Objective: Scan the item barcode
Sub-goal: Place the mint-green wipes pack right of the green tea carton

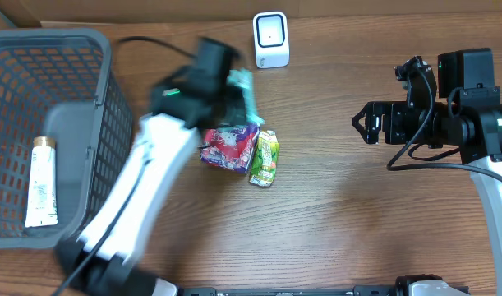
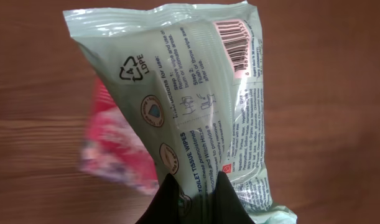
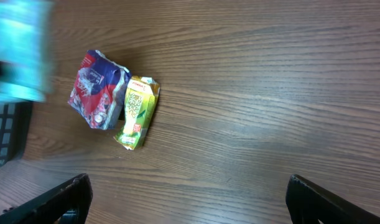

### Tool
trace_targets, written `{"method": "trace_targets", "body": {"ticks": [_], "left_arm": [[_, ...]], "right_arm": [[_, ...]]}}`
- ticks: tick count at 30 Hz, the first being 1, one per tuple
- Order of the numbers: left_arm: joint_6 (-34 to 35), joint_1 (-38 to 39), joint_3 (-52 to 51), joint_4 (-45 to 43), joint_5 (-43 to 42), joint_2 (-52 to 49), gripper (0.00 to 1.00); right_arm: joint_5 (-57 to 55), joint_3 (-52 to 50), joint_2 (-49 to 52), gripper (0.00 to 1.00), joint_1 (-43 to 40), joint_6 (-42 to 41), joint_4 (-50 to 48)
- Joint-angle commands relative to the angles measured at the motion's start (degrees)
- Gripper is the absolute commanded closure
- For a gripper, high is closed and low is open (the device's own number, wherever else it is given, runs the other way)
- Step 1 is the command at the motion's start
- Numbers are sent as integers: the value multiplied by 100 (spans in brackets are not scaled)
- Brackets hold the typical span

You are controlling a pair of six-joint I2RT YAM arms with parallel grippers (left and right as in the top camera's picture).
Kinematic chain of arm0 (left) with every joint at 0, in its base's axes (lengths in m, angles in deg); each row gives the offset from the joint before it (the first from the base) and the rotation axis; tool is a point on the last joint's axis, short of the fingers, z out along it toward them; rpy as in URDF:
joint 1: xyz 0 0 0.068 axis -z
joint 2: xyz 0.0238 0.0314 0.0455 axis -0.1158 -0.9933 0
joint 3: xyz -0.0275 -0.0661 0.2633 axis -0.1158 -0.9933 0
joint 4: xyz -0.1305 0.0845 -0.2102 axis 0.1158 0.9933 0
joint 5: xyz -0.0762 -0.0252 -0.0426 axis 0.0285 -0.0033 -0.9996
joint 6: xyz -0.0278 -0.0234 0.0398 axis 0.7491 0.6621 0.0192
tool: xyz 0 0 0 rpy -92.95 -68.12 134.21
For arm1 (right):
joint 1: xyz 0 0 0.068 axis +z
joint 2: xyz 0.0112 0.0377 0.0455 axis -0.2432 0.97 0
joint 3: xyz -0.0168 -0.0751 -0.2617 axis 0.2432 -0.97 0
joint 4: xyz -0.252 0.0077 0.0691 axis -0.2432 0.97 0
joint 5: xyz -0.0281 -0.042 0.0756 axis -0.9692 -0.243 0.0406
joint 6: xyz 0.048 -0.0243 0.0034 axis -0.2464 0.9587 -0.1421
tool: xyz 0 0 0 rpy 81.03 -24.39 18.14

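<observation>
Over the desk (image 1: 357, 222), my left hand (image 2: 193, 186) pinches the wipes pack (image 2: 196, 106) tight, scanner (image 1: 271, 39) at one o'clock. I grip just one end, so it may flop and hide its barcode (image 2: 236, 37).

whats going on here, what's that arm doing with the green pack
The left gripper is shut on a pale green pack of toilet wipes, holding it up near the white scanner. The barcode sits at one corner of the pack. The right gripper hangs open off to the side, holding nothing. A red and purple packet and a green packet lie on the table, and a tube lies in the grey basket.
</observation>
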Motion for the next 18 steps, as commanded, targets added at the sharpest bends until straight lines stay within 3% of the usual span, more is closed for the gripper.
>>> {"method": "trace_targets", "body": {"ticks": [1, 9, 10, 11, 13, 14, 16, 18], "left_arm": [[-400, 518, -55, -219, -584, -721, 96], [-420, 1014, -55, -398, -782, -1792, 96], [-420, 1014, -55, -396, -789, -1808, 91], [-417, 1014, -55, -396, -789, -1808, 77], [-417, 968, 9, -356, -772, -1764, 38], [-417, 925, 94, -284, -741, -1744, 25], [-413, 780, 422, 15, -603, -1696, 18], [-415, 584, 933, 428, -479, -1657, 18]], "right_arm": [[33, 125, 17, 0, 26, 26, -24], [33, 125, 17, 0, 26, 28, -24], [33, 125, 17, 0, 26, 28, -26], [33, 125, 17, 0, 26, 28, -26], [33, 125, 17, 0, 26, 26, -31], [33, 125, 17, 0, 26, 28, -31], [33, 125, 17, 0, 26, 28, -26], [33, 125, 17, 0, 26, 28, -28]]}}
